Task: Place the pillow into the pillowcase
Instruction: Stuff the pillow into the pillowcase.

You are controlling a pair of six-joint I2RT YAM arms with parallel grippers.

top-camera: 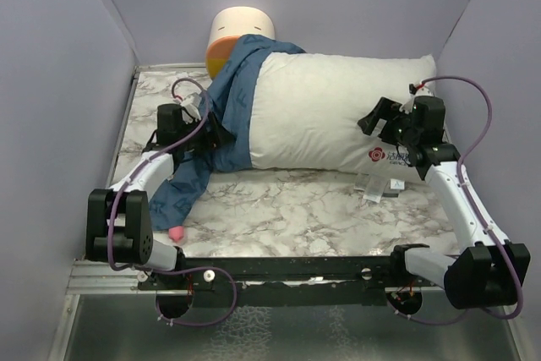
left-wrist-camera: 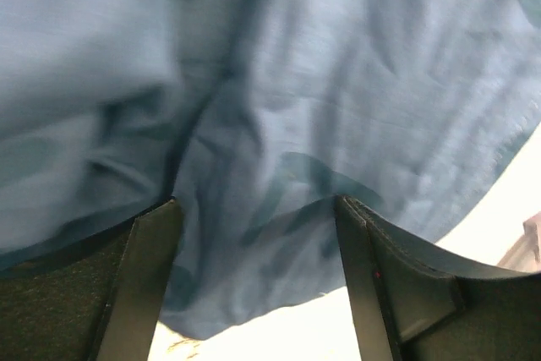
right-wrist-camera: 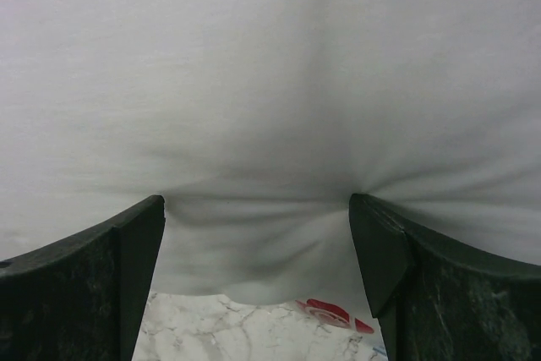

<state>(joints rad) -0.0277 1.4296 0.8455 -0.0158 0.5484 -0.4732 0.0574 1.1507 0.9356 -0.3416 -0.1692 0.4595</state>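
Observation:
The plump white pillow (top-camera: 338, 112) lies across the back of the marble table, with a red logo near its right end. The blue pillowcase (top-camera: 237, 95) covers its left end and trails down toward the front left. My left gripper (top-camera: 218, 131) is at that bunched cloth. In the left wrist view the pillowcase (left-wrist-camera: 321, 107) fills the frame and hangs between the wide-apart jaws of the left gripper (left-wrist-camera: 258, 200). My right gripper (top-camera: 376, 117) is at the pillow's right end. In the right wrist view the right gripper (right-wrist-camera: 257, 198) stands open, its fingertips (right-wrist-camera: 152, 213) denting the pillow (right-wrist-camera: 270, 82).
A cream-and-orange cylinder (top-camera: 241, 33) stands behind the pillow's left end. A small pink object (top-camera: 176, 232) lies by the pillowcase's trailing tip. The pillow's tags (top-camera: 376, 189) lie on the table (top-camera: 296, 209). Purple walls close in on the left, right and back.

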